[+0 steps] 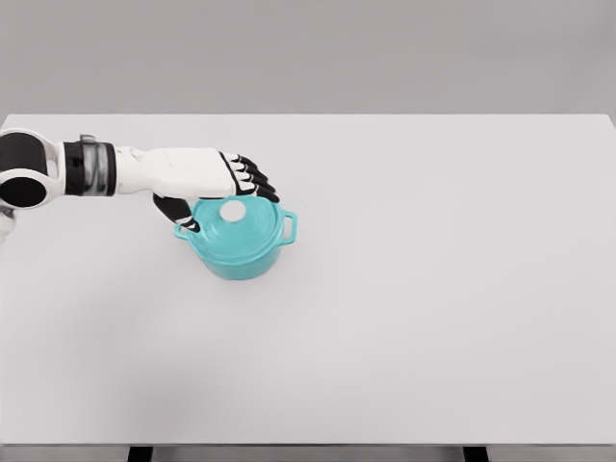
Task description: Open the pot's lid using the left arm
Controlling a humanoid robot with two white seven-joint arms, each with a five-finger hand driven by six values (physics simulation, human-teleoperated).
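we are looking down on a white bench point(404, 318) where a teal pot point(239, 245) is sitting left of the middle, upright, with its lid point(241, 219) on and a pale round knob point(233, 210) showing at the lid's centre. one side handle point(289, 228) is sticking out to the right, and the other seems to be peeking out on the left under the thumb point(178, 214). we are reaching in from the left with our left hand point(217, 188), the forearm running nearly level across the bench, and the hand is hovering over the far left part of the lid. the fingers point(252, 178) are stretched forward and slightly fanned past the lid's back edge, while the thumb is hanging down by the pot's left side; the hand is loosely spread and is not gripping anything, and the knob is lying bare just beside the palm. we judge that the hand is being placed like this so the fingers and thumb can come in around the knob from above, since that is the natural place to lift the lid. whether the palm is touching the lid we cannot tell from this angle. the lid is not yet lifted, so the task is at its start. the next move is likely calling for shifting the hand a little toward us and to the right before closing, or the fingers may be closing beside the knob. the right arm is not showing.
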